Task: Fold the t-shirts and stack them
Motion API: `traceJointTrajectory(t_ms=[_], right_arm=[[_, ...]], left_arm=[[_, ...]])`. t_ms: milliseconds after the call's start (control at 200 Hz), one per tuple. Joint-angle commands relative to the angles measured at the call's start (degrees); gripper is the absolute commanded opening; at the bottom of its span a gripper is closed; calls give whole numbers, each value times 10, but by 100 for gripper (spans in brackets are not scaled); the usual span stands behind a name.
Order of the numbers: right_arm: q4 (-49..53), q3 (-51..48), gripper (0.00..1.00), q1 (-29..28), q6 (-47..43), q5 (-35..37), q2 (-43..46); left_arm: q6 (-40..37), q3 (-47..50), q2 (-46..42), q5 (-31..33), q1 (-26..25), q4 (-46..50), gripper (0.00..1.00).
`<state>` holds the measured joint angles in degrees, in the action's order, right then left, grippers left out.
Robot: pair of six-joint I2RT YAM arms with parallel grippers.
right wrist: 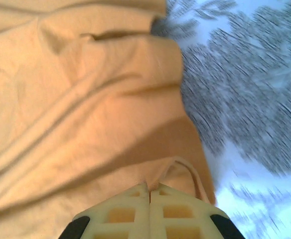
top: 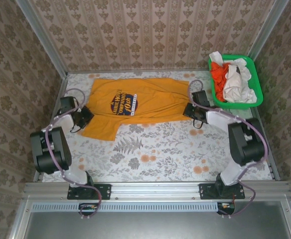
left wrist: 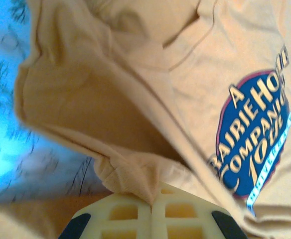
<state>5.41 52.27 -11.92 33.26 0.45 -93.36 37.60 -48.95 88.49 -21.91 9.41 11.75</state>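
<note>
Big mustard-orange t-shirt lies spread on the floral worktop, far-centre. Its long axis runs L to R btwn the two arms, and the chest print faces up, a bit left of middle. The left pincer sits at the shirt's left end and the right pincer at its right end. So each arm has its own end, and the cloth runs inward from both.

Up close, the left pincer is closed tight w/ a bunched nub of orange cloth caught in it; the chest print lies off to its right. The right pincer is likewise pinched together on a fold at the shirt's edge, w/ bare worktop to the right of it. Wrist views are blurry: prob. a sleeve or side hem at each end, can't say which.

The shirt's near-left corner flops toward the arms, and the middle is rumpled, not flat. My read: the next fold turns on both ends moving evenly across that L-R axis; a lopsided pull would skew it.

A green basket stands far right, just beyond the right arm, w/ a red-orange t-shirt and white t-shirts heaped inside, apart from the spread one. It's close enough that a wide swing by the right arm could clip it, I'd guess.
</note>
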Motion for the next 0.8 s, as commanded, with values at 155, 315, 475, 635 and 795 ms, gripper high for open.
traceJointTrajectory(t_ms=[155,315,475,635,795], right_arm=[[19,-145,0,-2,14,5,171],[37,-154,0,-2,10,17,202],[53,-155,0,16,11,47,240],[92,-165,0,36,4,45,296],[123,-193,0,36,3,19,347]], left_arm=[[-44,81,-118,24,2,94,2],[-60,91,-158,36,20,132,0],[-71,88,-203,34,51,158,0],[-94,75,-236,28,66,217,0],[-87,99,-268,19,69,239,0]])
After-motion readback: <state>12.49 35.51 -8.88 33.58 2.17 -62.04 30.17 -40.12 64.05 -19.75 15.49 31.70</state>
